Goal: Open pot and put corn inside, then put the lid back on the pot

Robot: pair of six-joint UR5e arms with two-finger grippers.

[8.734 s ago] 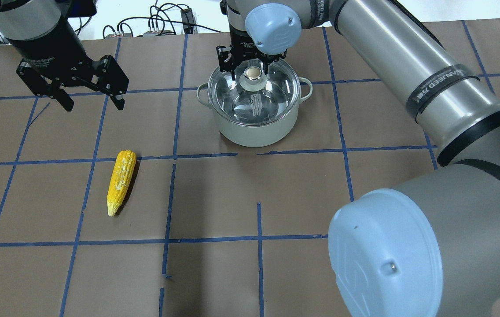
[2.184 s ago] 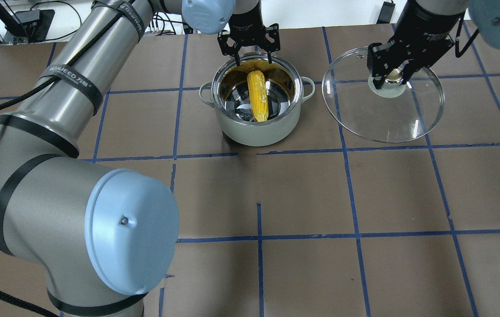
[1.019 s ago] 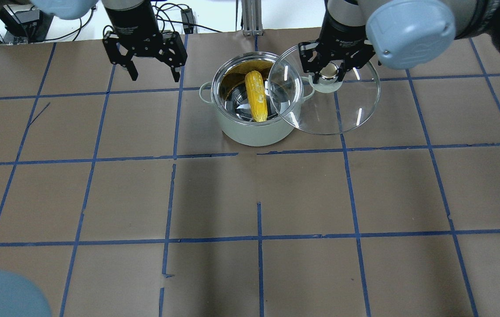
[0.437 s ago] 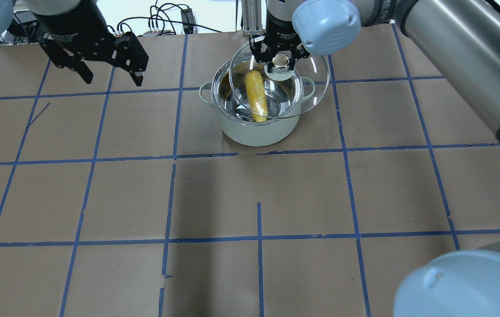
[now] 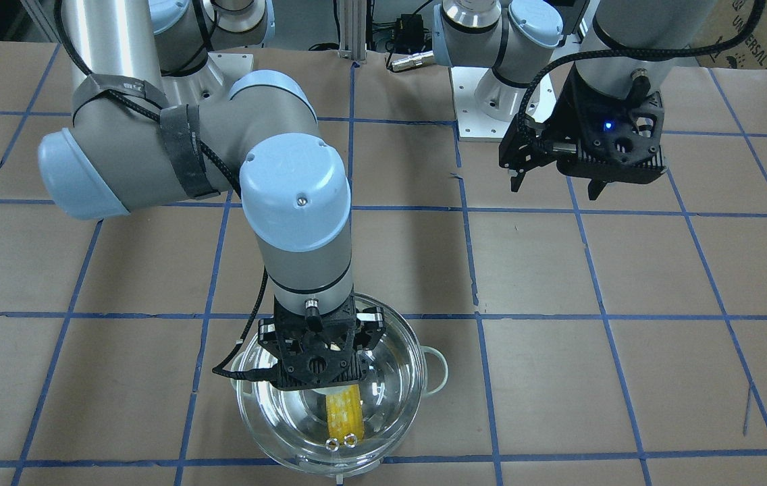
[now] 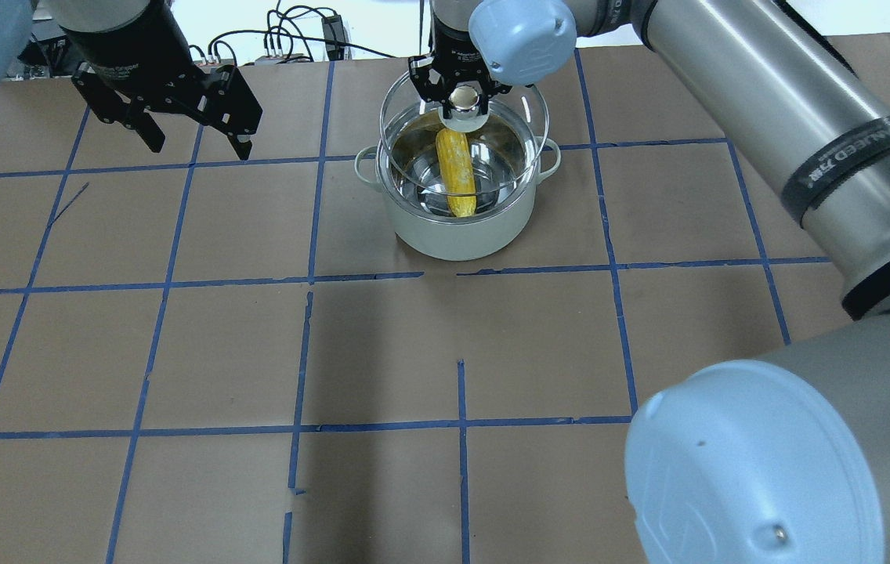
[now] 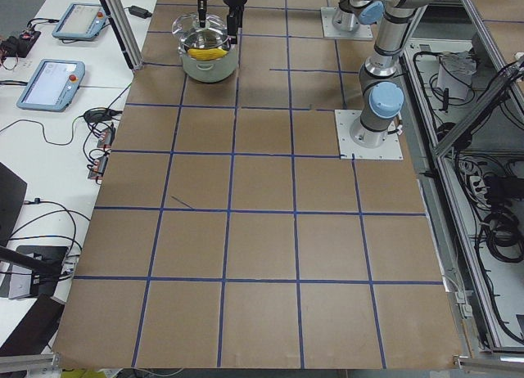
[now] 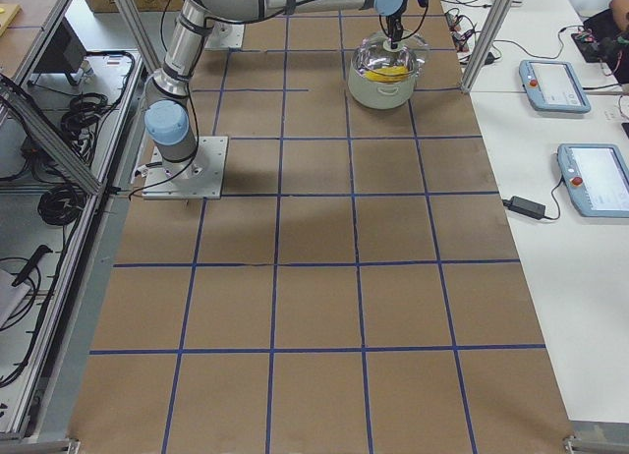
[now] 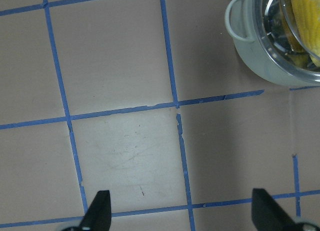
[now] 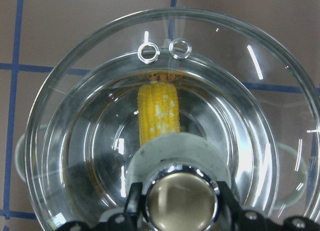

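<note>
The steel pot (image 6: 453, 235) stands at the far middle of the table with the yellow corn (image 6: 457, 174) lying inside it. My right gripper (image 6: 464, 97) is shut on the knob of the glass lid (image 6: 522, 117) and holds the lid over the pot, a little above its rim. In the right wrist view the knob (image 10: 181, 198) sits between the fingers and the corn (image 10: 159, 113) shows through the glass. My left gripper (image 6: 186, 129) is open and empty, above the table to the left of the pot. The left wrist view has the pot (image 9: 265, 66) at top right.
Brown paper with a blue tape grid covers the table (image 6: 445, 352). My right arm's elbow (image 6: 750, 470) fills the near right of the overhead view. Cables and boxes lie beyond the far edge (image 6: 296, 39).
My right gripper has carried the lid from the right to over the pot's mouth. My left gripper has stayed open at the far left.
</note>
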